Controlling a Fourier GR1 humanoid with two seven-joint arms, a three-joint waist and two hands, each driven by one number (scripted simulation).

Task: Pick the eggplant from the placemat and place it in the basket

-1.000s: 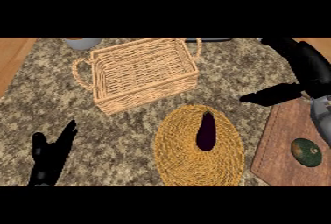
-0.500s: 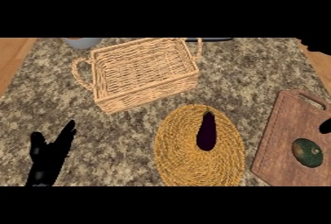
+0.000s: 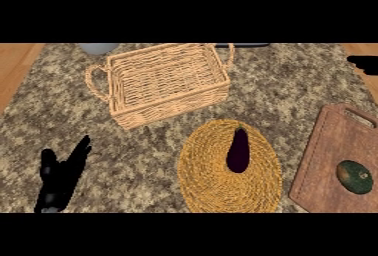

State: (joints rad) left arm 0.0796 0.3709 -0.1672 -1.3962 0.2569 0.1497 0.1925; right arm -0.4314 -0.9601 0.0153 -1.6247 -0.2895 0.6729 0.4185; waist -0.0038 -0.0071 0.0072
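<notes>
A dark purple eggplant lies lengthwise on the round woven straw placemat in the lower middle of the head view. The rectangular wicker basket with two handles stands behind it, up and to the left, and holds nothing. My left hand rests open at the lower left, fingers pointing up, well away from the eggplant. Only a small black part of my right hand shows at the upper right edge, far from both.
A wooden cutting board lies at the right with a dark green round vegetable on it. A grey object and a dark object sit at the counter's far edge. The counter top is speckled stone.
My right hand has pulled back from above the counter's right side toward the upper right edge and is nearly out of view. The eggplant, the basket and my left hand have not moved.
</notes>
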